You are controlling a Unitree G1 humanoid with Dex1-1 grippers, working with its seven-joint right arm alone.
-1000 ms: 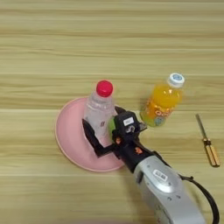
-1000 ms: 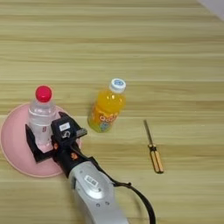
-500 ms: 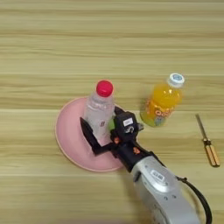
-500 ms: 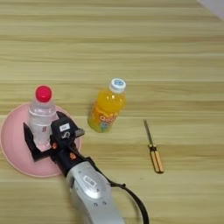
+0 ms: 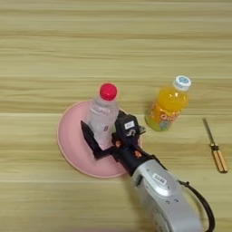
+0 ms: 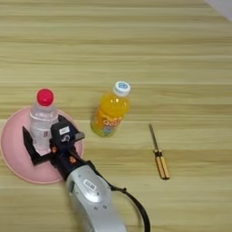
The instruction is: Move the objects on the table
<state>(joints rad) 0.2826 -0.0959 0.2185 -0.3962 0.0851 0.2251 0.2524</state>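
Observation:
A clear water bottle (image 5: 103, 115) with a red cap stands upright on a pink plate (image 5: 68, 147) on the light-wood table (image 5: 113, 45). My right gripper (image 5: 104, 131) reaches in from the lower right. Its two black fingers straddle the bottle's lower half. The left finger (image 5: 89, 139) stands open, a little off the bottle's left side, and the other is mostly hidden behind the bottle and the gripper body. The same position shows in the right eye view, with the gripper (image 6: 43, 138) around the bottle (image 6: 43, 118).
An orange juice bottle (image 5: 166, 108) with a white cap stands to the right of the plate, close to my wrist. A screwdriver (image 5: 215, 147) with a yellow-brown handle lies further right. A black cable trails from the silver forearm (image 5: 165, 190).
The forearm and the gripper have shifted slightly to the left. The water bottle and the plate have stayed where they were.

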